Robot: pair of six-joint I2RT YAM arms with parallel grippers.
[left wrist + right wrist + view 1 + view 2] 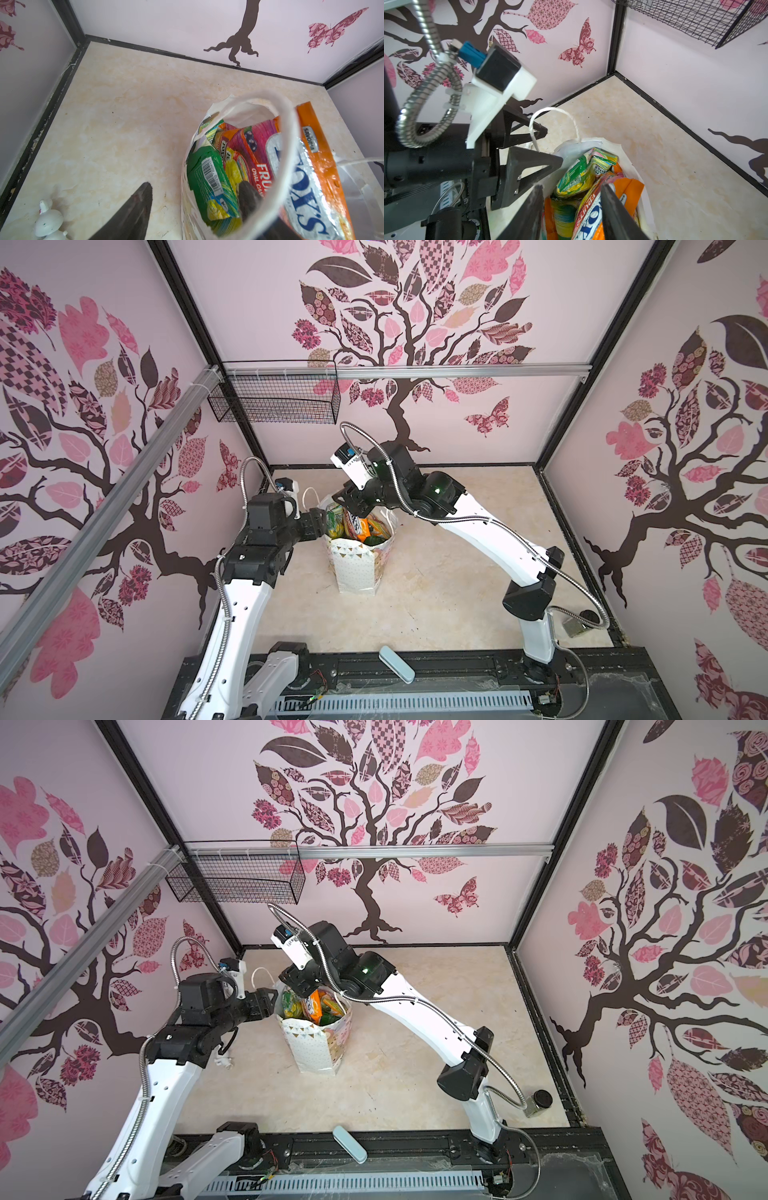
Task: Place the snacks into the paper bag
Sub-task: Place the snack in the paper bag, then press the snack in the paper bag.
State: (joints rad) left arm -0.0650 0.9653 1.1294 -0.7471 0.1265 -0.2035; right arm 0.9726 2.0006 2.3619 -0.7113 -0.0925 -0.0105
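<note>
The paper bag (353,568) (311,1048) stands upright mid-table, packed with snacks. An orange FOXS packet (324,187) (591,216) sticks up highest, beside a green and yellow packet (207,182) (579,172). My left gripper (318,518) (196,184) is open and straddles the bag's side wall, one finger inside and one outside. The bag's white cord handle (550,112) arches over the inner finger. My right gripper (351,512) (572,186) hangs open over the bag mouth. The orange packet's top lies between its fingers, against one of them.
A pale blue bar (397,664) (350,1144) lies at the table's front edge. The black wire basket (274,400) hangs on the back wall at the left. A small jar (538,1104) stands at the right edge, and a small white figure (47,222) sits left of the bag.
</note>
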